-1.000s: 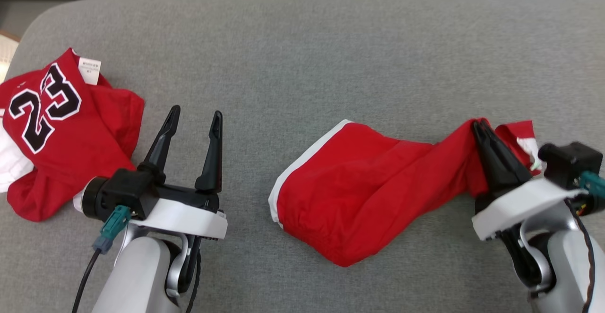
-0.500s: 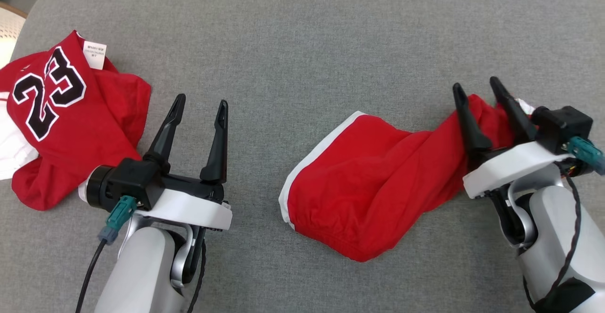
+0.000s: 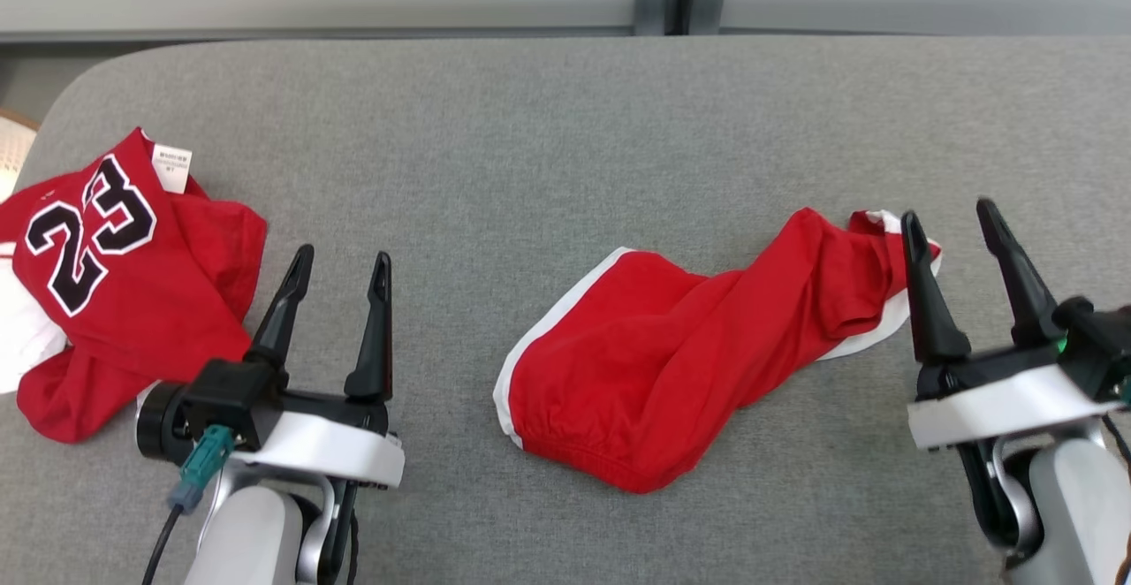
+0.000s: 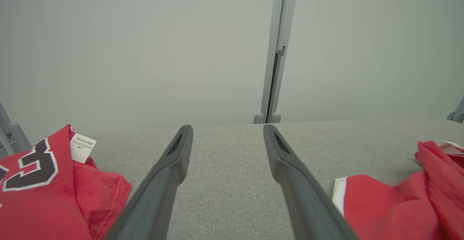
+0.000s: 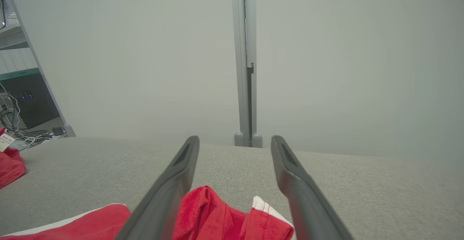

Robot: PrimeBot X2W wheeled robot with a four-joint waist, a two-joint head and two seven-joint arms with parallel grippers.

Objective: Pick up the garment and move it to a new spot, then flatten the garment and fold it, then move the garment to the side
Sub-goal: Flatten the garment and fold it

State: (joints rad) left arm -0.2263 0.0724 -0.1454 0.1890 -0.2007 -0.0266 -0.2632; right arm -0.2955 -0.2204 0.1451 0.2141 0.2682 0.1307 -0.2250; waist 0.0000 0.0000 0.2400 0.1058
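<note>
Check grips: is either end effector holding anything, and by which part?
Nothing is held. The left end effector is open and apart from any cloth; the right end effector is open too, with the red shorts lying loose by its fingers.

Head view high, steeply down over the grey surface [image 3: 565, 125]; both wrist views low along it toward one wall [image 4: 145, 51].

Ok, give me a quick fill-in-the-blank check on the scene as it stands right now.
1. The jersey on the robot's left carries the number ___.
2. The shorts are red with ___ trim.
3. The right gripper beside the shorts is ___, not shut.
4. The left gripper sits between the jersey and the ___.

Missing words: 23; white; open; shorts.
</note>
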